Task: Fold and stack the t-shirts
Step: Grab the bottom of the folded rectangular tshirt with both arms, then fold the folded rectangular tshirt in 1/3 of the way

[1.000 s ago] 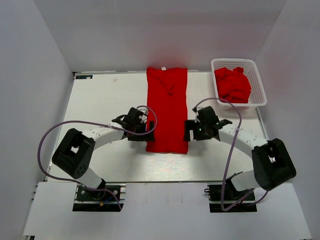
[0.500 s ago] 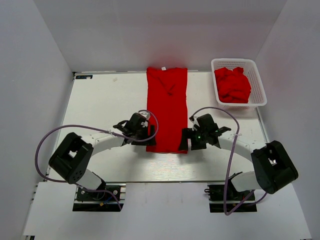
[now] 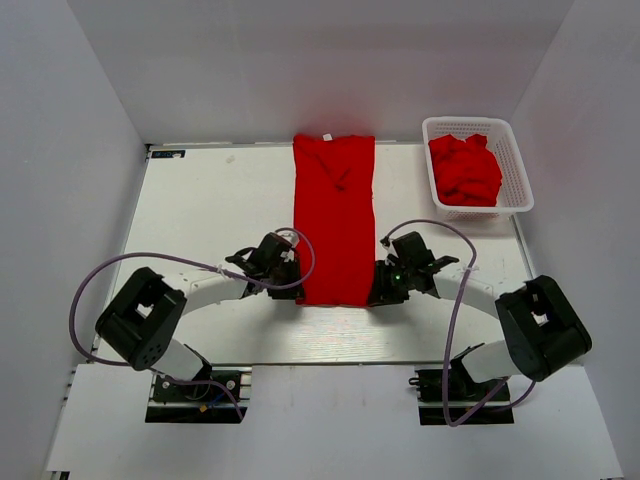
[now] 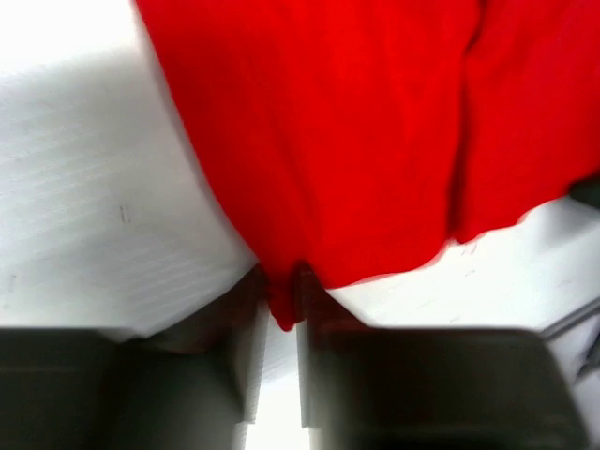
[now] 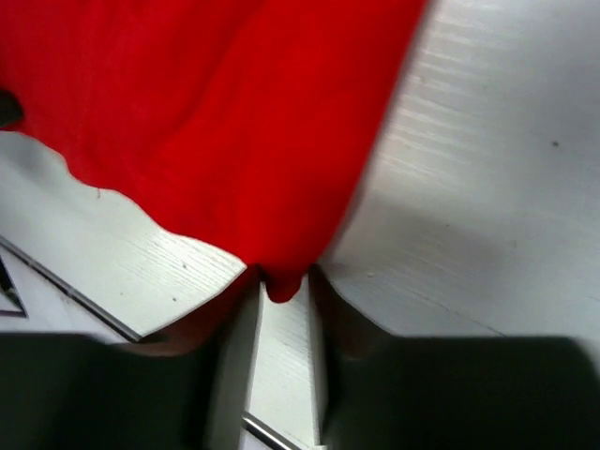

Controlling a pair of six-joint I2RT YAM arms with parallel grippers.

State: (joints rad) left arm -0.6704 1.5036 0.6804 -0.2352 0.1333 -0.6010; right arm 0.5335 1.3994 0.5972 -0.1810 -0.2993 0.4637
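A red t-shirt (image 3: 335, 215) lies on the table as a long narrow strip, sleeves folded in, its white neck label at the far end. At the strip's near left corner my left gripper (image 3: 296, 288) is shut on the t-shirt, and a nub of red fabric (image 4: 281, 298) sits pinched between its fingers. The near right corner is held the same way by my right gripper (image 3: 376, 292), with red cloth (image 5: 281, 281) caught between its fingers. More red t-shirts (image 3: 465, 168) lie crumpled in the basket.
The white lattice basket (image 3: 520, 180) stands at the table's back right corner. White walls close in the table on three sides. Purple cables loop off both arms over the near part of the table.
Both grippers moved toward the near end of the shirt, then closed from open onto its two near corners. The shirt's near edge has pulled in slightly.
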